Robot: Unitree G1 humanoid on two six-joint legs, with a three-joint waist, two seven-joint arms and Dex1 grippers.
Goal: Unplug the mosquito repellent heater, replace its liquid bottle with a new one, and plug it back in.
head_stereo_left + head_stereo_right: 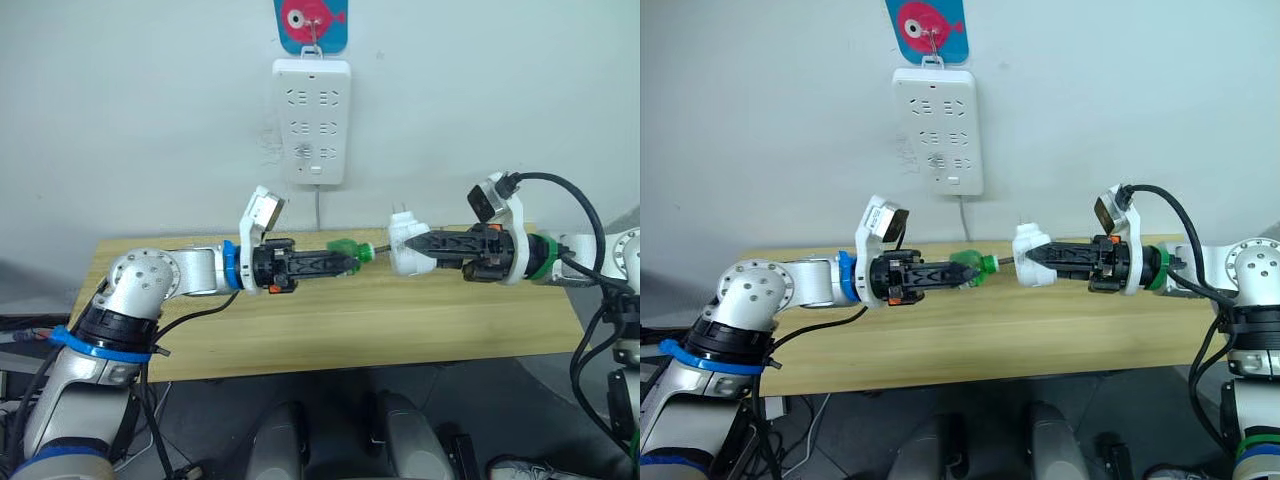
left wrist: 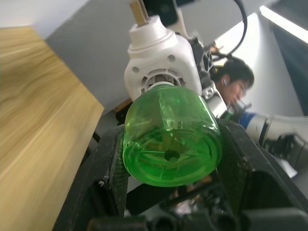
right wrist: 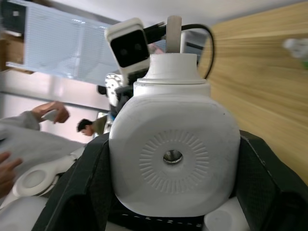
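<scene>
The white mosquito repellent heater (image 1: 405, 245) hangs above the wooden table, prongs pointing up, with my right gripper (image 1: 428, 247) shut on it. Its face with the round vent hole (image 3: 172, 156) shows in the right wrist view. A green liquid bottle (image 1: 348, 251) is held in my left gripper (image 1: 342, 262), which is shut on it. The bottle's neck points at the heater, with a thin wick (image 1: 381, 247) bridging the small gap between them. In the left wrist view the bottle (image 2: 171, 139) sits just below the heater's round opening (image 2: 161, 74).
A white multi-socket power strip (image 1: 312, 120) hangs on the wall above the table, its cable running down behind. The wooden table (image 1: 350, 330) lies under both arms. People show in the background of both wrist views.
</scene>
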